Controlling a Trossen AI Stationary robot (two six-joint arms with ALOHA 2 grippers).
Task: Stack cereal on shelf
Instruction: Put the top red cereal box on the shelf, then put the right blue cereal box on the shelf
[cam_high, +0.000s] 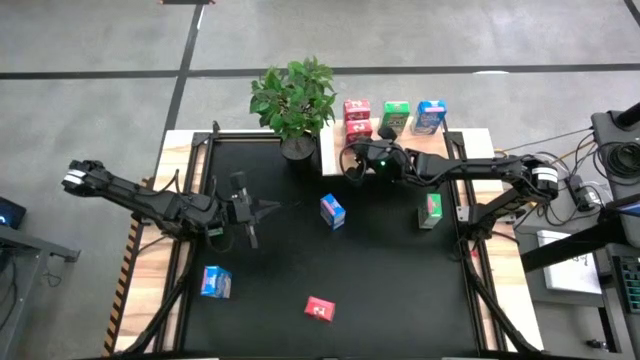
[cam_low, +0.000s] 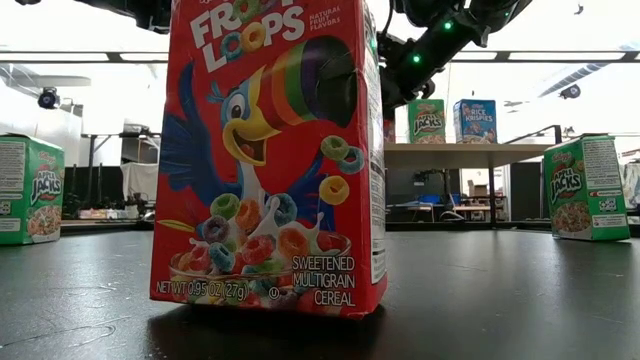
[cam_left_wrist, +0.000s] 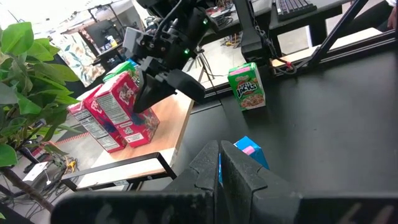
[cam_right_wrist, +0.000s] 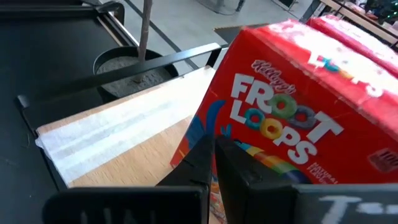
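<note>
The pale wood shelf (cam_high: 455, 140) lies along the table's far edge. On it stand two red cereal boxes (cam_high: 357, 115), a green one (cam_high: 396, 115) and a blue one (cam_high: 430, 117). My right gripper (cam_high: 355, 160) is shut and points at the nearer red box (cam_right_wrist: 280, 124) at the shelf's left end. My left gripper (cam_high: 265, 208) is shut and hangs above the table's left half with nothing in it. Its wrist view shows a blue box (cam_left_wrist: 249, 152) beyond its fingers (cam_left_wrist: 219, 180). More cereal stands loose on the black table: blue (cam_high: 332, 210), green (cam_high: 431, 210), blue (cam_high: 215, 282), red (cam_high: 319, 309). My right gripper's shut fingertips (cam_right_wrist: 213, 146) stand against the printed front of the red box, near its lower edge (cam_right_wrist: 249, 149), coming slanting down from the table's right. The box stands upright on the shelf. Whether the fingertips touch it I cannot tell.
A potted plant (cam_high: 295, 100) stands at the far edge, just left of the shelf. In the low view the loose red box (cam_low: 270, 160) fills the foreground, with green boxes at the left (cam_low: 30, 190) and right (cam_low: 585, 185). Black metal rails (cam_high: 470, 250) run along the table's sides.
</note>
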